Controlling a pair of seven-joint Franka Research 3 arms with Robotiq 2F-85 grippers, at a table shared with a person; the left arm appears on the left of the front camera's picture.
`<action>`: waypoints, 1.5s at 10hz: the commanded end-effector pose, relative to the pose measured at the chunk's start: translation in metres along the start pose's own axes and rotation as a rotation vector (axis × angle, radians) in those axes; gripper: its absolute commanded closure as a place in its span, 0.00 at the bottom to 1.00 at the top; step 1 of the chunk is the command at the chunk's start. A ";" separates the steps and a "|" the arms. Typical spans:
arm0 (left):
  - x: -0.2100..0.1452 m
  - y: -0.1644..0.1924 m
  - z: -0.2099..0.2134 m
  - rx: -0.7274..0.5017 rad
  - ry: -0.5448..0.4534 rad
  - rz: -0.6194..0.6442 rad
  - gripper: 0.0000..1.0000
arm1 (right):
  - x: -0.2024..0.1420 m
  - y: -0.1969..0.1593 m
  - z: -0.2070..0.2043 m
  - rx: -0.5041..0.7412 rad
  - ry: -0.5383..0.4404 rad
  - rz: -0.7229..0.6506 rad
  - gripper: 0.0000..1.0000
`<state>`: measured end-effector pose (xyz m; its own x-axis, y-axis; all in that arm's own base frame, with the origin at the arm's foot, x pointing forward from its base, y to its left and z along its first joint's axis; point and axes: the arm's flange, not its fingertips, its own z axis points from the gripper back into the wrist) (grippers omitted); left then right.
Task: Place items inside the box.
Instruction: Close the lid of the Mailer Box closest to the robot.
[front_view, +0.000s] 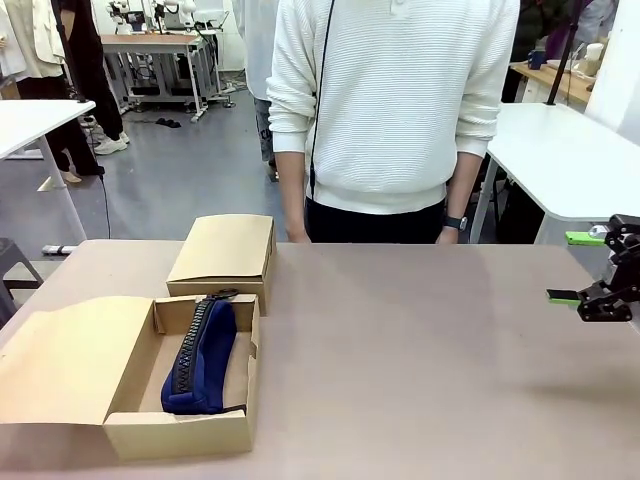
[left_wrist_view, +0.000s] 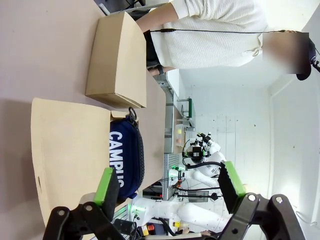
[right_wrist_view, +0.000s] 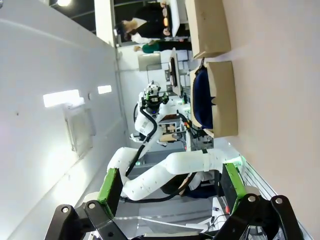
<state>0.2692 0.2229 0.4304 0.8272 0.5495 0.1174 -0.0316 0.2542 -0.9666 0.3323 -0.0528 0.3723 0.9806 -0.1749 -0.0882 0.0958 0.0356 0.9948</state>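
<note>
A navy zip pencil pouch (front_view: 200, 358) lies inside the open cardboard box (front_view: 180, 432) at the lower left of the front view, its zip facing up. A second, closed box (front_view: 222, 252) sits just behind it on the worktop (front_view: 420, 340). The right gripper (front_view: 590, 268) hangs at the right edge, jaws apart and empty. The left gripper (left_wrist_view: 170, 187) in its wrist view also has its jaws apart, holding nothing. A person (front_view: 395, 110) stands at the far side.

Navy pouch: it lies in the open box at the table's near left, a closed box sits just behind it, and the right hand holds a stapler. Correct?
Not quite. The front view shows the right hand open and empty at the table's right edge. The navy pouch does lie in the open box, with the closed box just behind.
</note>
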 end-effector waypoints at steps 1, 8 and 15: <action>-0.010 -0.034 0.013 -0.146 -0.064 -0.328 0.00 | 0.001 0.006 -0.001 0.020 -0.011 -0.021 0.00; -0.092 -0.013 -0.063 -0.281 0.305 -1.665 0.00 | 0.001 0.006 -0.001 0.020 -0.011 -0.021 0.00; -0.050 -0.004 -0.038 -0.259 0.316 -1.793 0.00 | 0.001 0.006 -0.001 0.020 -0.011 -0.021 0.00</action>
<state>0.2530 0.1703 0.4176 -0.2591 -0.3515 0.8996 0.9161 0.2057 0.3442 0.3323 -0.0527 0.3718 0.9804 -0.1755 -0.0899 0.0978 0.0366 0.9945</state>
